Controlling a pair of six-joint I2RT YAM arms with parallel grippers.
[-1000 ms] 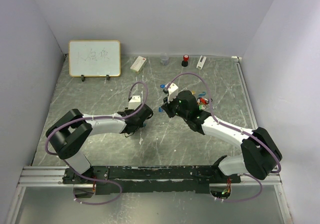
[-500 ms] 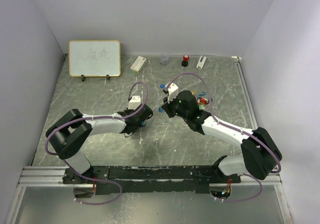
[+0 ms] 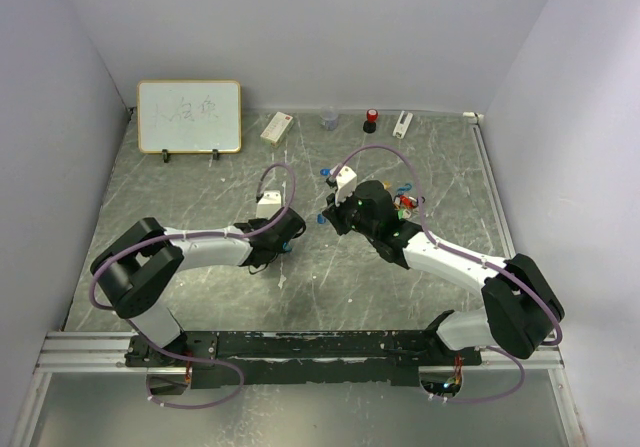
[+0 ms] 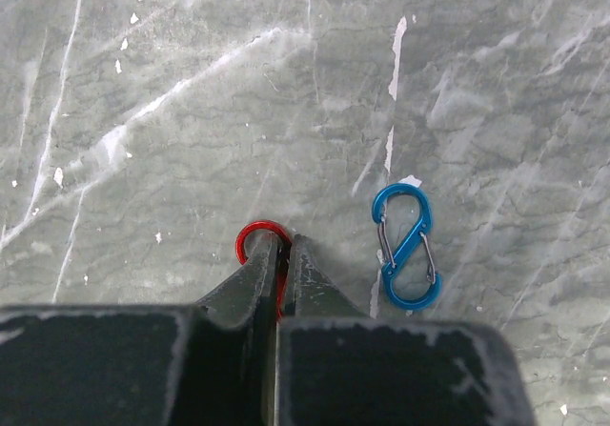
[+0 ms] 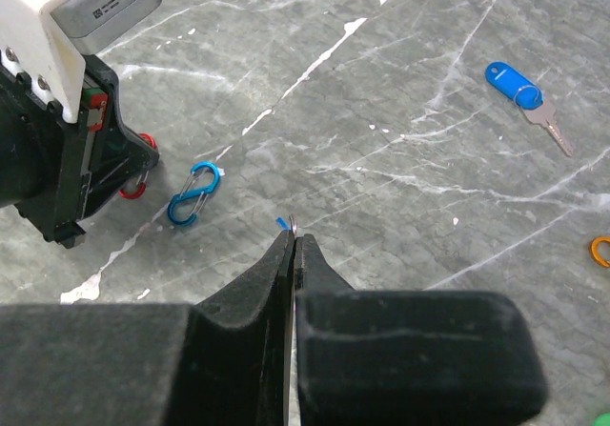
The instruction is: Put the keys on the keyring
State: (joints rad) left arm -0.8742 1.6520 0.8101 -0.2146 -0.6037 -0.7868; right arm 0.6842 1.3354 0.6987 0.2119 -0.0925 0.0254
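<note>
- Little shifts overhead since the earlier frame: both arms hold the same poses, and only the left gripper [image 3: 287,235] has drawn its jaws together. My right gripper [image 3: 324,215] sits near it. Most of the keys [image 3: 405,205] cluster beside the right wrist, and one blue-tagged key [image 3: 326,174] lies just beyond the right gripper.
- Left wrist view: the fingers clamp the red clip [image 4: 255,238], a carabiner, not a key. The blue clip [image 4: 406,245] lies loose to their right.
- Right wrist view: the jaws are clenched. A thin metal edge [image 5: 294,224] shows at the tips, and I cannot tell what it is. The blue-tagged key lies ahead and to the right, well apart. Its long axis is diagonal, with the tag farther and the blade pointing near-right. I judge the right arm the nearer one.
</note>
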